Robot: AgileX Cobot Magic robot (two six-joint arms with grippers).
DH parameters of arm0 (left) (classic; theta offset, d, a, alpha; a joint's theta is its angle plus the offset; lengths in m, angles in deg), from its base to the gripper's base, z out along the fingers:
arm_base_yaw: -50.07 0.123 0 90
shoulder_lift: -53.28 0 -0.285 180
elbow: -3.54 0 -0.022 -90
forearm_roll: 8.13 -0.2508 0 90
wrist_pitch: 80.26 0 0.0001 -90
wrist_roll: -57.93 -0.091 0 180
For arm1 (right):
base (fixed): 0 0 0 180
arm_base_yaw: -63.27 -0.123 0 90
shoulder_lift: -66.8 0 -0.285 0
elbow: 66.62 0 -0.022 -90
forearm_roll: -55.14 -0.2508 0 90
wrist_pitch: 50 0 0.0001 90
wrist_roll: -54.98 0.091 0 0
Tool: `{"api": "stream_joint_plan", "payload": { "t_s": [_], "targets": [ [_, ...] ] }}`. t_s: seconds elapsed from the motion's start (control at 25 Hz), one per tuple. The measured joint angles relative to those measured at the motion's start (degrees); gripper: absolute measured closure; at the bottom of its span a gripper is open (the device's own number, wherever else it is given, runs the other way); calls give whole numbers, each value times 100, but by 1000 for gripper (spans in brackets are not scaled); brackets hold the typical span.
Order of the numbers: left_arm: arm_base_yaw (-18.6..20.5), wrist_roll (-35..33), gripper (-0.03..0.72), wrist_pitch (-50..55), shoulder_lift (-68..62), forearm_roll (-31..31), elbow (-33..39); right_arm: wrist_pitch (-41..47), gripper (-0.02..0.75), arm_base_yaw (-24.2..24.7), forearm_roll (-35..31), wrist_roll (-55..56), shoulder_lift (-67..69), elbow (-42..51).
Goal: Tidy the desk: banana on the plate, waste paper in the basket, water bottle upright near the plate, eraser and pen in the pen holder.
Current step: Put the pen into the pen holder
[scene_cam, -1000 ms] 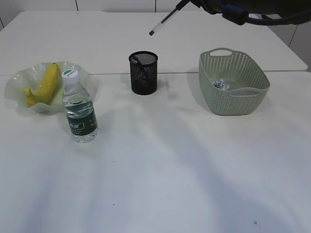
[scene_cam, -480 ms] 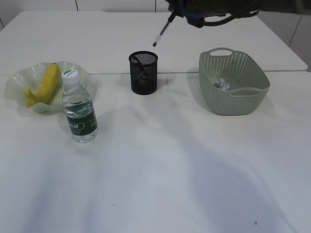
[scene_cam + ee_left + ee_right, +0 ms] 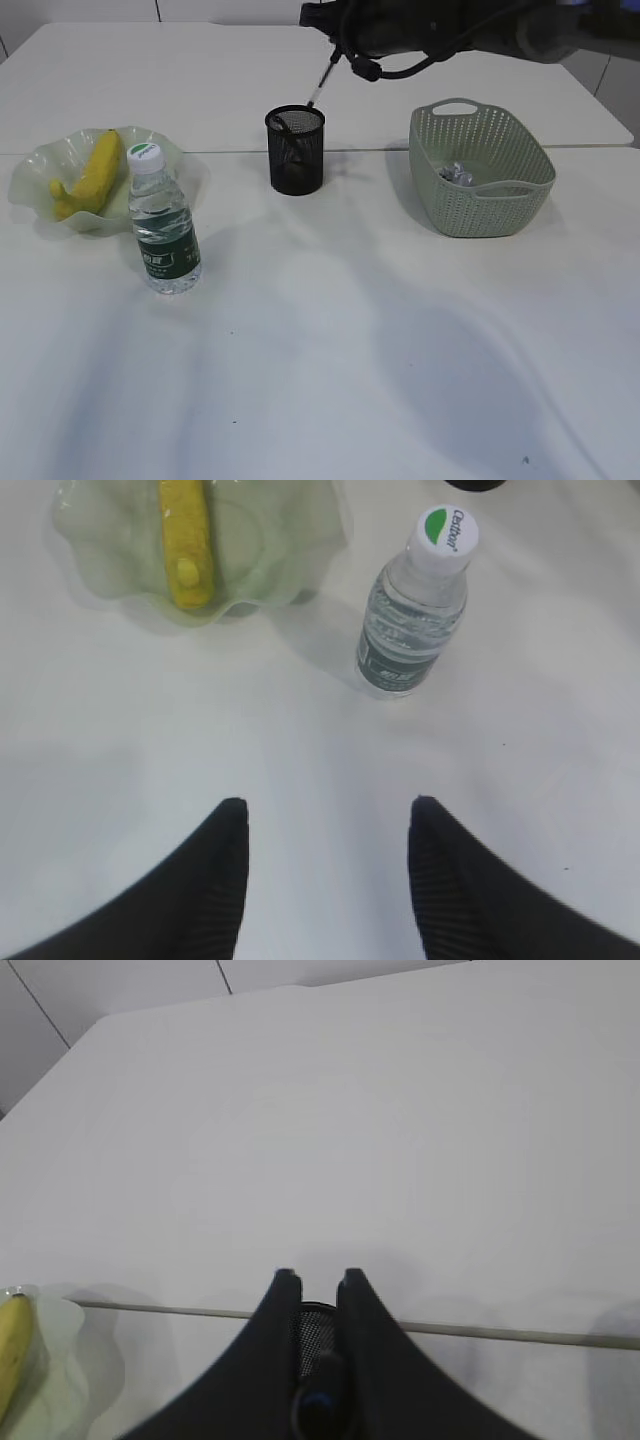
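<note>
Overhead, my right gripper (image 3: 315,1278) clamps the pen (image 3: 321,82) at 12 o'clock above the pen holder (image 3: 295,150); my left gripper (image 3: 325,815) hangs spread.

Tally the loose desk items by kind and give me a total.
Banana: 1
Plate: 1
Water bottle: 1
Pen holder: 1
Pen: 1
Basket: 1
Crumpled waste paper: 1
Eraser: 1
Total: 8
</note>
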Motion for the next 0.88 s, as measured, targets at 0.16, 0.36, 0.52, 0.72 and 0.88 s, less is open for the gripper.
{"api": "stream_joint_plan", "payload": {
  "t_s": [0.16,0.36,0.52,0.72,0.88],
  "targets": [
    [0,0,329,0,0,-20,0,39,689,0,3,-10,186,-94],
    [0,0,329,0,0,-34,0,64,689,7,23,-10,344,-123],
    [0,0,329,0,0,-34,0,67,689,7,35,-10,472,-123],
    [0,0,329,0,0,-34,0,67,688,7,35,-10,497,-123],
    [0,0,329,0,0,-34,0,67,685,7,35,-10,497,-123]
  ]
}}
